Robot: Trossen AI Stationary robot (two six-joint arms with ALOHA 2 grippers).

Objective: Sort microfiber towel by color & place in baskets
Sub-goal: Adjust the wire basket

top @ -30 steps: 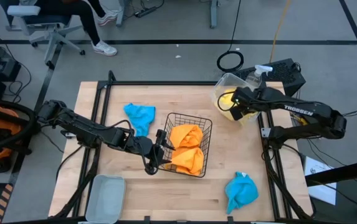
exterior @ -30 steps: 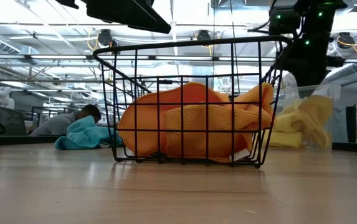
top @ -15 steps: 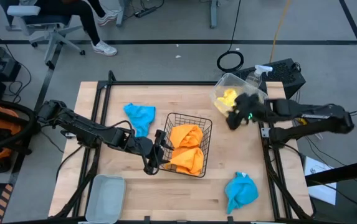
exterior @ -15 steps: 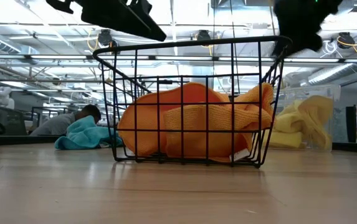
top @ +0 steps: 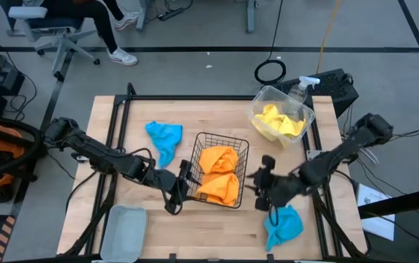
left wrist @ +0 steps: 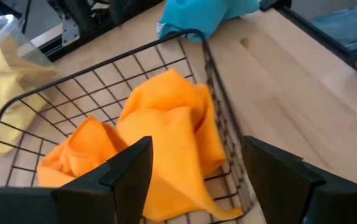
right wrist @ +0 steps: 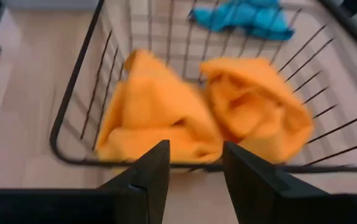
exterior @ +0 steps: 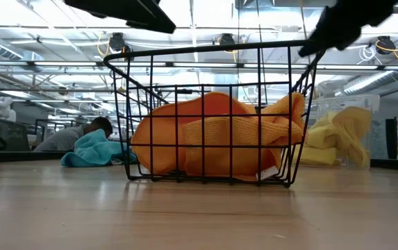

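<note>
The black wire basket (top: 219, 176) holds two orange towels (left wrist: 166, 137), also seen in the low view (exterior: 212, 139). Two yellow towels (top: 278, 123) lie in the clear tub (top: 262, 96) at the far right corner. One teal towel (top: 164, 137) lies left of the basket. Another teal towel (top: 284, 225) lies near the right near edge. The grey tray (top: 123, 232) sits at the near left. My left gripper (top: 178, 193) (left wrist: 194, 165) is open beside the basket's left near corner. My right gripper (top: 263, 191) (right wrist: 194, 165) is open just right of the basket, above the near teal towel's far edge.
A clear spray bottle (top: 304, 86) and a black box (top: 338, 82) stand beyond the tub at the far right. Bare wood shows between the tray and the near teal towel. A person's legs (top: 114, 33) and a chair are on the floor beyond the far edge.
My right gripper has left the clear tub and swung toward the near edge and leftward, ending beside the basket's right side over the near teal towel. The yellow towels stay in the tub. My left gripper has shifted slightly toward the near edge.
</note>
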